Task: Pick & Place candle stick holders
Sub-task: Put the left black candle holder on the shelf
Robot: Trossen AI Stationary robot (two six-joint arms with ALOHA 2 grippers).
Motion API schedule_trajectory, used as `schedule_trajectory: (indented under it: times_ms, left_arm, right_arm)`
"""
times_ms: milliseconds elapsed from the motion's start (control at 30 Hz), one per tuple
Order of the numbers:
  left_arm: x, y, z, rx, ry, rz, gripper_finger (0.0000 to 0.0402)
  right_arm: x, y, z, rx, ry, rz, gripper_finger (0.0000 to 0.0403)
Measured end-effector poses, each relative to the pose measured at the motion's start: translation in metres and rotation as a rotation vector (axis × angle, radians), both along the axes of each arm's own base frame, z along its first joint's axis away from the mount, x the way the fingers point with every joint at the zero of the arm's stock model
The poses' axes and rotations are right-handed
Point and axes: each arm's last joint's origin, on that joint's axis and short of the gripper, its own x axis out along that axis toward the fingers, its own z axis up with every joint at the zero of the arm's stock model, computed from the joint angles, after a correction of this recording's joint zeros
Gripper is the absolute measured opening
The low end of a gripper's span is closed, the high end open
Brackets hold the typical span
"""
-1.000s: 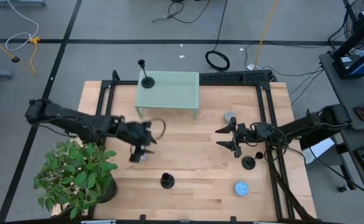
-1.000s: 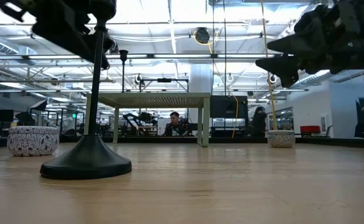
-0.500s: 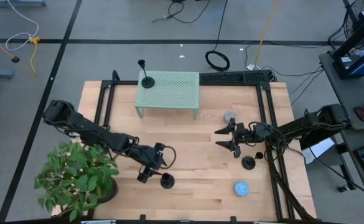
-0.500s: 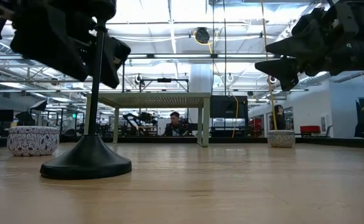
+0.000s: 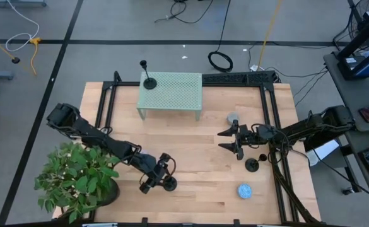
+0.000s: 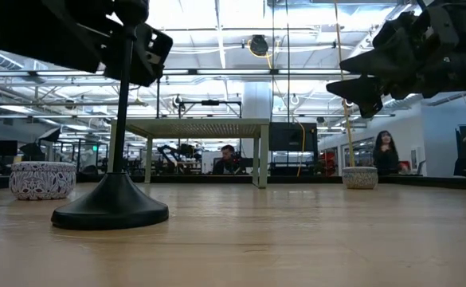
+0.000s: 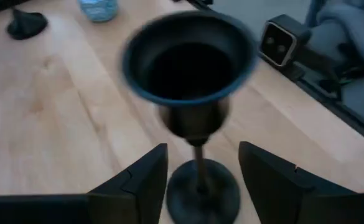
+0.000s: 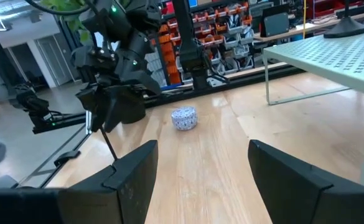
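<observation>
One black candle stick holder (image 5: pixel 169 183) stands on its round base near the table's front edge; it also shows in the low view (image 6: pixel 110 209). My left gripper (image 5: pixel 163 178) is open, its fingers (image 7: pixel 139 182) on either side of the thin stem (image 7: pixel 198 167) below the cup (image 7: pixel 190 57), not touching it. A second holder (image 5: pixel 252 164) stands on the table at the right. A third holder (image 5: pixel 149 82) stands on the green mesh table (image 5: pixel 175 92). My right gripper (image 5: pixel 230 140) is open and empty, hovering left of the second holder.
A potted plant (image 5: pixel 77 180) stands at the table's near left corner beside my left arm. A grey bowl (image 5: pixel 233 118) and a blue patterned bowl (image 5: pixel 245 190) sit on the right half. Black frame rails (image 5: pixel 274 126) run along the table's edges. A person (image 6: pixel 385 151) stands in the room beyond.
My left gripper has swung from the table's middle left toward the near edge and rightward, coming down to the front candle stick holder, and now brackets its stem. The holder has not moved.
</observation>
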Motion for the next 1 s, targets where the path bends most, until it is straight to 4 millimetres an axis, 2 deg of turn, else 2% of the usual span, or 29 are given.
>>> schedule_trajectory:
  times_ms: [167, 400, 633, 733, 900, 1000]
  left_arm:
    - [-0.001, -0.006, 0.002, -0.020, -0.022, -0.061, 0.0124]
    - [0.002, -0.006, 0.006, -0.026, -0.078, -0.042, 0.0017]
    - [0.009, 0.000, 0.013, -0.054, -0.151, 0.032, 0.0027]
    - [0.011, 0.007, 0.021, -0.048, -0.206, 0.094, 0.0015]
    - [0.010, 0.032, 0.048, -0.060, -0.269, 0.292, 0.0016]
    - [0.004, 0.052, 0.075, -0.081, -0.345, 0.362, 0.0019]
  right_arm:
    - [0.000, 0.000, 0.000, -0.021, 0.000, 0.000, 0.0242]
    - [0.000, 0.000, 0.000, -0.022, -0.001, -0.001, 0.0242]
    - [0.000, 0.000, 0.000, -0.022, -0.001, -0.001, 0.0242]
    - [0.000, 0.000, 0.000, -0.022, 0.000, -0.001, 0.0242]
    - [0.000, 0.000, 0.000, -0.023, 0.004, -0.001, 0.0242]
    - [0.000, 0.000, -0.001, -0.023, 0.008, -0.001, 0.0242]
